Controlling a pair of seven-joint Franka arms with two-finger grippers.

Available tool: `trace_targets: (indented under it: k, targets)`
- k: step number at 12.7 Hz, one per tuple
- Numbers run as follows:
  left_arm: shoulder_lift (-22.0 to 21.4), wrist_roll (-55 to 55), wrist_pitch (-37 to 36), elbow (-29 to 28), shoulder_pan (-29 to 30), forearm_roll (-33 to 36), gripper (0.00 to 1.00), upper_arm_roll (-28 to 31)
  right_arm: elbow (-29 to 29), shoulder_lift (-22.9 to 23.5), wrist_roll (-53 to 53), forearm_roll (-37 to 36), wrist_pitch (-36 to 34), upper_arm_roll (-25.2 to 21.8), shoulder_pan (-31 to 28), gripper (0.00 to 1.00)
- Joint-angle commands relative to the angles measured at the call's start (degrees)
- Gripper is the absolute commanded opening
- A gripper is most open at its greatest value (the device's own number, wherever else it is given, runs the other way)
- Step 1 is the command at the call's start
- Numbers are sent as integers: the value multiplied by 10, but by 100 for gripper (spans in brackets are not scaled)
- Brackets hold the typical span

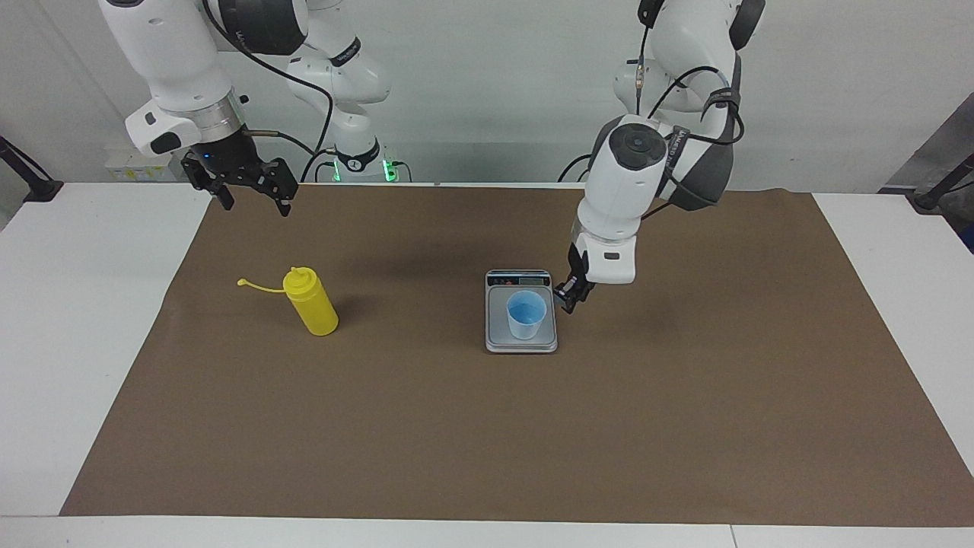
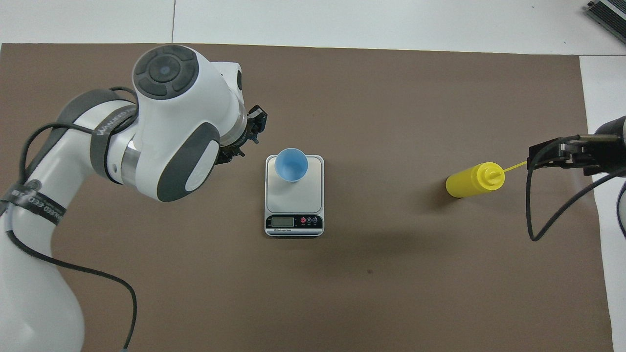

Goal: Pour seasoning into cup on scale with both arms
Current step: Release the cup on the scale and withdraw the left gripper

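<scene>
the scale (image 1: 521, 323) lies mid-mat with its display end toward the robots. on it stands the cup (image 1: 526, 314), upright, on the part away from the display — thin plastic, likely very light and easy to tip. the seasoning (image 1: 310, 301) stands upright on the mat toward the right arm's end, well apart from the scale, its cap trailing on its tether. it looks light and soft-walled, so i judge a mid-body grip safest, squeezing gently to avoid squirting.

the left gripper (image 1: 572, 293) hangs higher than the cup, off to the left of the scale, holding nothing; whether its jaws are apart i cannot tell. the right gripper (image 1: 251, 189) waits high over the mat's edge, jaws wide apart.
</scene>
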Motion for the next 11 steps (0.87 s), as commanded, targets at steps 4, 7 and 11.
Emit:
trace_targets:
  k: [4, 7, 11]
  targets:
    - [-4, 163, -103, 27, 50, -14, 35, -1, -169, -74, -288, 91, 138, 0, -88, 100]
    - [-4, 248, -139, 31, 86, -11, 35, 0, -261, -97, -497, 182, 243, -1, -138, 100]
    - [-13, 360, -154, 32, 134, -6, 35, 4, -329, -78, -760, 331, 275, -1, -207, 100]
